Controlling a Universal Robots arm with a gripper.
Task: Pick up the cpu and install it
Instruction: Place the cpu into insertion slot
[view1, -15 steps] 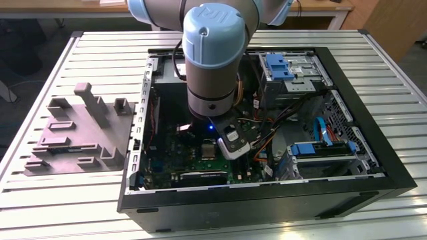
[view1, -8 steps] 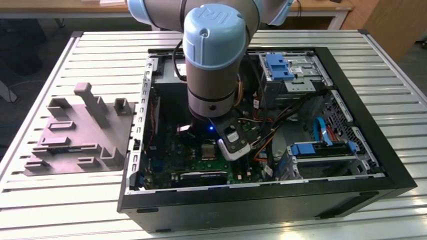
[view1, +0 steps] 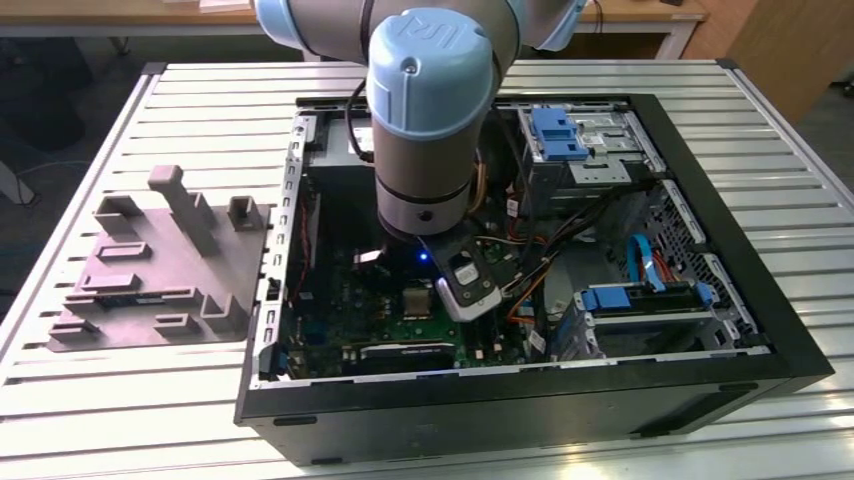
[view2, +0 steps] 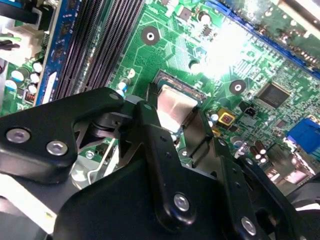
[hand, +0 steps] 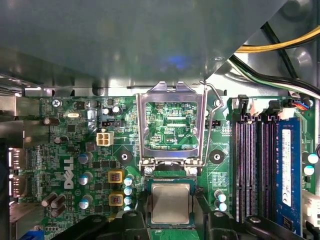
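Observation:
The cpu (hand: 170, 202), a small square chip with a pale silvery top, lies level at the socket of the green circuit board (hand: 75, 150), just below the raised metal socket lid (hand: 171, 125). My gripper (hand: 170, 212) straddles it, its black fingers (hand: 206, 220) pressed against two opposite edges. In the second wrist view the cpu (view2: 173, 106) shows between the same fingers (view2: 150, 125) of the gripper (view2: 175, 122). I cannot tell whether the chip rests in the socket or hangs just above it. In the exterior view the arm reaches down into the computer case, with the gripper (view1: 447, 290) over the board.
A grey moulded holder (view1: 160, 270) with upright posts lies on the slatted table at the exterior view's left. The black case wall (view1: 534, 400) surrounds the board. Memory slots (hand: 255, 165), cables (hand: 280, 47) and blue-latched drive bays (view1: 627, 300) crowd the socket's surroundings.

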